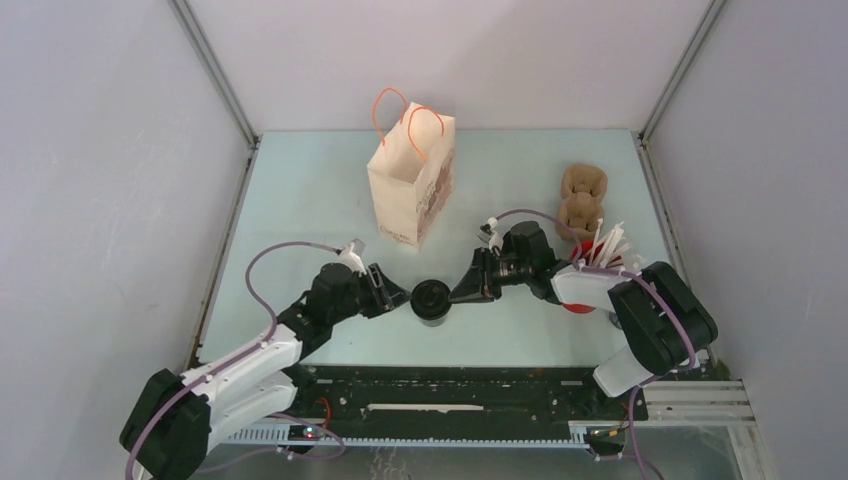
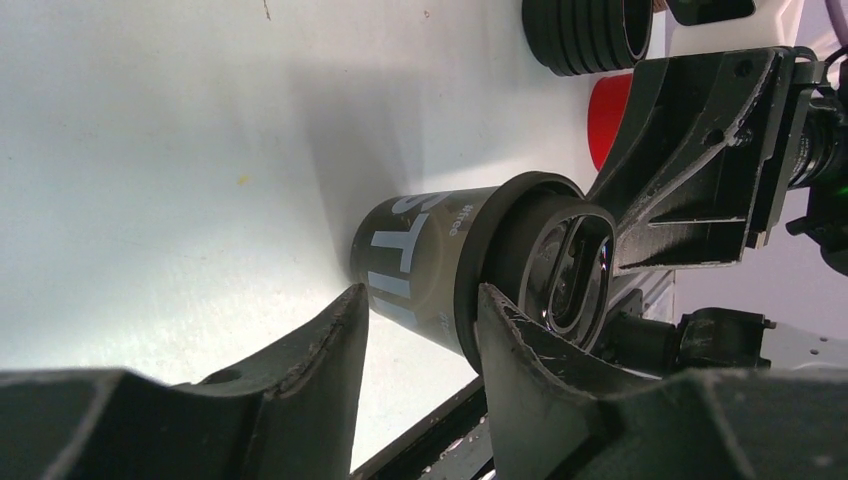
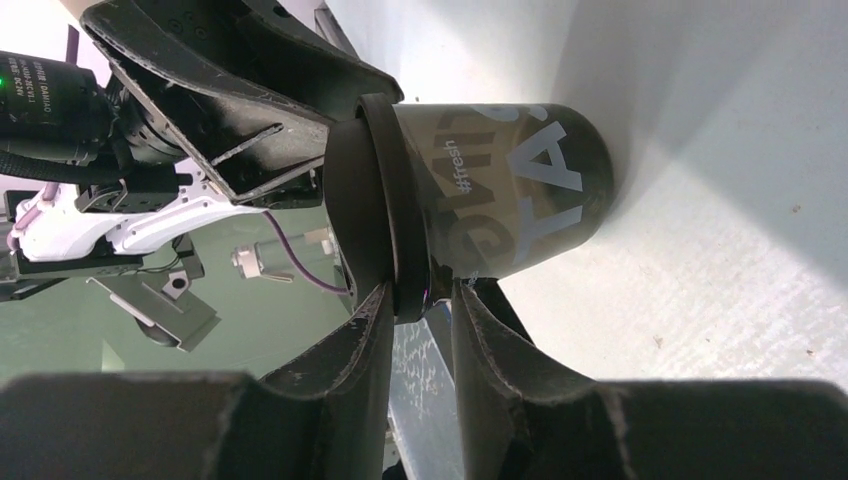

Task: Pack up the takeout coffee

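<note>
The takeout coffee point(image 1: 432, 298) is a black cup with a black lid and pale lettering, standing upright on the table between my two grippers. My left gripper point(image 1: 405, 298) is against its left side. In the left wrist view its open jaws point(image 2: 420, 305) sit over the cup's wall point(image 2: 425, 255), one fingertip by the base and one over the lid's rim. My right gripper point(image 1: 462, 292) is at the cup's right side. Its narrow, open jaws point(image 3: 422, 300) straddle the rim of the lid, with a small gap showing beside the cup point(image 3: 500, 190).
A paper bag point(image 1: 412, 180) with orange handles stands open behind the cup. A brown pulp carrier point(image 1: 582, 200) lies at the back right. A red cup of white sticks point(image 1: 592, 268) stands just behind my right arm. The black rail point(image 1: 450, 395) runs along the near edge.
</note>
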Motion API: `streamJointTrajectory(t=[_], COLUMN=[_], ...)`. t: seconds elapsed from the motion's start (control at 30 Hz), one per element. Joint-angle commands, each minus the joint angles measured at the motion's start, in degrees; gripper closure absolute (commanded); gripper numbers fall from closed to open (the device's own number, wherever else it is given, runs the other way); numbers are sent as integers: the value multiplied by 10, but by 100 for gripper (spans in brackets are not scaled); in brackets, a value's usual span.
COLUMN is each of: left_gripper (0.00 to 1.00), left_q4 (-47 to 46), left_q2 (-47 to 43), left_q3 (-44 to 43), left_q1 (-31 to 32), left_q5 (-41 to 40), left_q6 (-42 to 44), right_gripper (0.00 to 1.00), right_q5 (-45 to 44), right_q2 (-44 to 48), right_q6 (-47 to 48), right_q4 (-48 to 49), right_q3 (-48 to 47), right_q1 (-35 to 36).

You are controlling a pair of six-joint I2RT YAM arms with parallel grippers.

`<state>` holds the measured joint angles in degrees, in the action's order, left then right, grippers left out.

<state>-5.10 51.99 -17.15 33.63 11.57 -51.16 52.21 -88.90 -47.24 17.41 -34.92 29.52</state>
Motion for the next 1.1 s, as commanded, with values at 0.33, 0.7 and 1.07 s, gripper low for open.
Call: streamJointTrajectory(t=[0.33,0.7,1.07], left_gripper=[53,47,37], left_q4=[-28,41,96], left_q2=[-8,-42,-61], left_q3=[70,12,-44], left_q1=[21,21,16], left_q5=[-18,-47,-49], left_q6=[-28,-2,18], right_gripper=[71,57,46], right_q5=[-112,-88,-47], right_q2=[-62,4,20], right_q6=[-23,14,28], right_q4=[142,48,16], right_q3=[76,41,0], right_q1=[29,7,-8])
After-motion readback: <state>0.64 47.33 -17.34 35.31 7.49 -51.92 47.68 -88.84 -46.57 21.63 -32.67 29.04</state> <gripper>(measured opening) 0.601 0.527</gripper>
